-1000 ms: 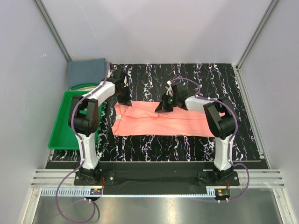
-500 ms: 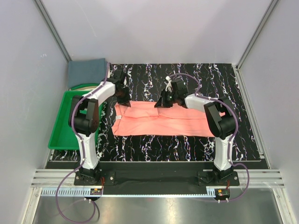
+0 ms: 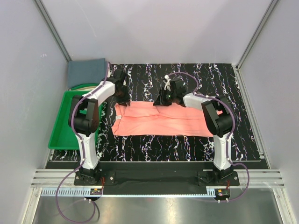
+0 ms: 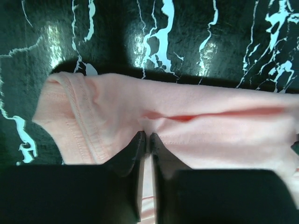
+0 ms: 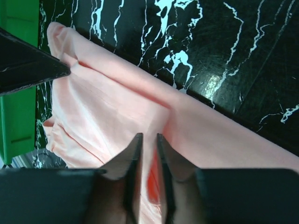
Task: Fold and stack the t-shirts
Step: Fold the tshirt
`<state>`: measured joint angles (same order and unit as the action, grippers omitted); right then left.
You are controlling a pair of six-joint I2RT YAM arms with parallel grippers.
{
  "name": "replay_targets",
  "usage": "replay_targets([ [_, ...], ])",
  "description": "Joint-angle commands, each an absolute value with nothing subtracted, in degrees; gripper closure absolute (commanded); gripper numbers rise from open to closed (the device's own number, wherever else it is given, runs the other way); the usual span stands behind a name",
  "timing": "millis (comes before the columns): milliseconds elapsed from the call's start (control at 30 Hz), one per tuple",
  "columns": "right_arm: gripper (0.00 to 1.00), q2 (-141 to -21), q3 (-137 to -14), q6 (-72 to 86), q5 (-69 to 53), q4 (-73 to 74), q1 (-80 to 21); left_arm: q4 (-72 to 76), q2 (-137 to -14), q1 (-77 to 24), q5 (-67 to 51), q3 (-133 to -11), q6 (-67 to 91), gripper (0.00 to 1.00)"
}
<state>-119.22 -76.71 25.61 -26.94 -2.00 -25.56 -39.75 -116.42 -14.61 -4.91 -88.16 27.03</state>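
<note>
The left hand [image 4: 145, 136] has its two fingers only a thin slit apart. Their tips rest on a small pucker in the salmon-pink t-shirt [image 4: 210, 135], right where a crease runs along the cloth. Whether any cloth is pinched between them cannot be told. In the overhead view this hand sits at the far left corner of the shirt, with its arm reaching over from the left.

The right hand [image 5: 148, 136] shows a narrow gap between its fingers, about as wide as the left's. The tips are down at the far folded edge of the same shirt, and pink cloth shows through the gap. Here too it cannot be told whether the cloth is gripped or only touched. From above, this hand is at the far edge of the shirt, about midway along it and to the right of the left hand. In the right wrist view, one dark finger of the left hand points in from the left, its tip against a small nub of cloth.

The pink t-shirt lies on the black, white-veined worktop [image 3: 196, 77] as a long folded band running left to right between the two arms. A stitched hem shows at its left end.

The slate blue-grey t-shirt [image 3: 86, 71] lies folded at the far left corner, well apart from both hands. The green tray [image 3: 63, 135] lies along the left side of the worktop, just near of it.
</note>
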Motion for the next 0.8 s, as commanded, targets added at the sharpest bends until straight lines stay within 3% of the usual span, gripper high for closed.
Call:
replay_targets([
  [0, 0.71, -118.74, -79.63, 24.61, -25.05, -1.33, -26.02, -40.95, -114.61, -14.41, -2.13, -91.93, 28.47, 0.67],
  [100, 0.62, -116.30, -78.93, 23.21, -22.59, 2.98, -26.02, -42.80, -110.75, -14.33, 3.67, -90.53, 28.57, 0.50],
  [200, 0.58, -112.78, -76.39, 21.37, -22.15, 4.04, -26.10, -43.50, -106.18, -14.15, 3.87, -89.04, 27.60, 0.46],
  [500, 0.47, -111.44, -74.26, 15.12, -31.89, 6.15, -26.02, -41.40, -99.75, -13.71, -13.17, -78.84, 25.40, 0.46],
  [767, 0.47, -116.19, -76.47, 14.85, -33.84, 7.74, -26.02, -38.85, -104.67, -13.71, -13.36, -76.29, 26.28, 0.51],
])
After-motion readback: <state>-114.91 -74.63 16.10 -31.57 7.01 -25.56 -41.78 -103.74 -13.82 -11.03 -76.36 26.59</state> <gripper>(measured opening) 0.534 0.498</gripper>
